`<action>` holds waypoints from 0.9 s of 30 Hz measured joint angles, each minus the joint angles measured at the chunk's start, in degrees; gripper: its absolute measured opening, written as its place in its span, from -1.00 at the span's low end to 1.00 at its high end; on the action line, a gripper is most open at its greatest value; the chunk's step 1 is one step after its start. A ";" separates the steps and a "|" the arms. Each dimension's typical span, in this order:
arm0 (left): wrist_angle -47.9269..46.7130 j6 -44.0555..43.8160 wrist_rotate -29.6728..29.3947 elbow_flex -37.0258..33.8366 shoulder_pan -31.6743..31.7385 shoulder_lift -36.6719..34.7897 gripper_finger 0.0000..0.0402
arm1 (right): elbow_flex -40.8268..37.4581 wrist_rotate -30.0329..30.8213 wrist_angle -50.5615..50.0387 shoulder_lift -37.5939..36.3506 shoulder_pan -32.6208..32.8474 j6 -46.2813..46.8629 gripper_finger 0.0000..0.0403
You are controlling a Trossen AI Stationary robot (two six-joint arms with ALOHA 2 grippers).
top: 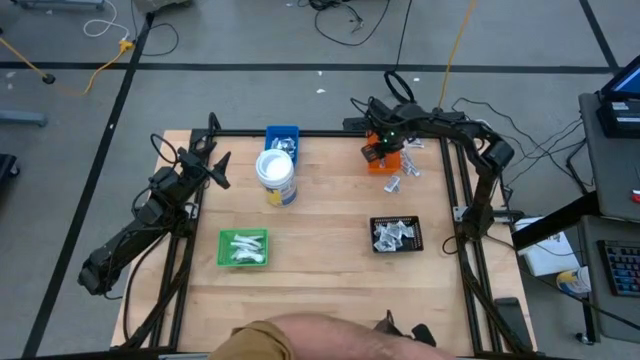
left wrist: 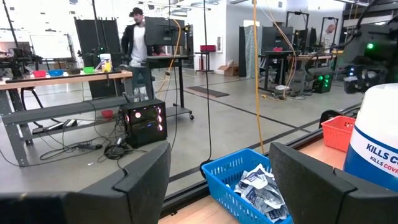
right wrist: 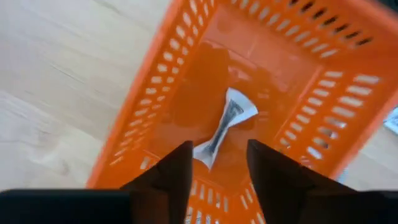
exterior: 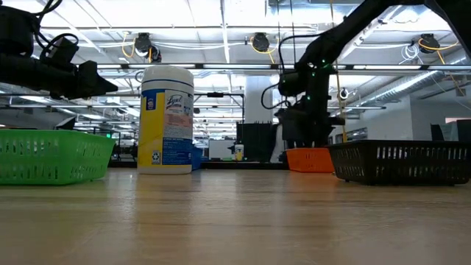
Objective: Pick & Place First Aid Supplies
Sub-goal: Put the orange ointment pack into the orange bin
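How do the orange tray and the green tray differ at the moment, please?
The orange tray sits at the table's far right side, under the right claw; the green tray lies nearer on the left, with no arm over it. The orange tray shows just one white packet in the right wrist view, while the green tray holds a small heap of white packets. Both are perforated plastic baskets.

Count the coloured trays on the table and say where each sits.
4: blue tray at the far edge, orange tray far right under the right claw, green tray near left, black tray near right.
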 joint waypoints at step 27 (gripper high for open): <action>0.00 0.00 0.00 0.00 0.01 0.02 0.36 | -9.01 2.12 -4.83 -15.21 -4.11 0.71 -0.20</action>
